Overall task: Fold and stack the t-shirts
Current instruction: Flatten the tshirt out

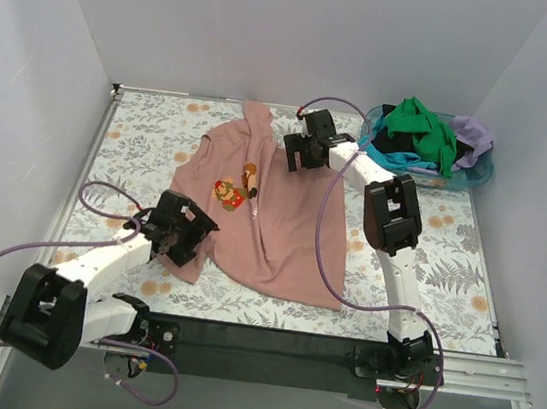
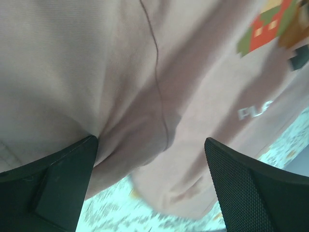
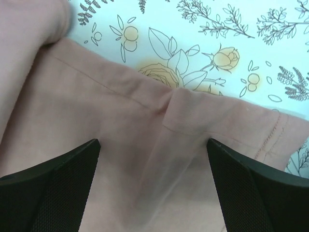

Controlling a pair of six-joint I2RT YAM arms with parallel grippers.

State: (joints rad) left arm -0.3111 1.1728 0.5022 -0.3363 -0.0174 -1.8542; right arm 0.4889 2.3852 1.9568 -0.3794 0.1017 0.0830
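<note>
The dusty pink t-shirt (image 1: 276, 227) is spread, somewhat rumpled, on the floral table (image 1: 145, 142), print side up. The left gripper (image 1: 176, 242) is held wide open over the shirt's near-left edge, and the right gripper (image 1: 298, 157) is spread wide over its far-right hem, with nothing gripped by either. Green, black, turquoise and lilac t-shirts (image 1: 430, 132) are heaped in the blue basket (image 1: 481, 177) at the far-right corner.

1. Overhead, the light is bright and even, bounced off white walls; the arms cast only faint soft shadows on the flowered table (image 1: 140, 147).
2. Left wrist: the pink t-shirt (image 2: 96, 63) between the jaws looks soft and smeared; below them the table is washed out, bluish.
3. Right wrist: cloth ahead of the jaws is crisp, stitching clear; the fingers (image 3: 53, 193) are dark.
</note>
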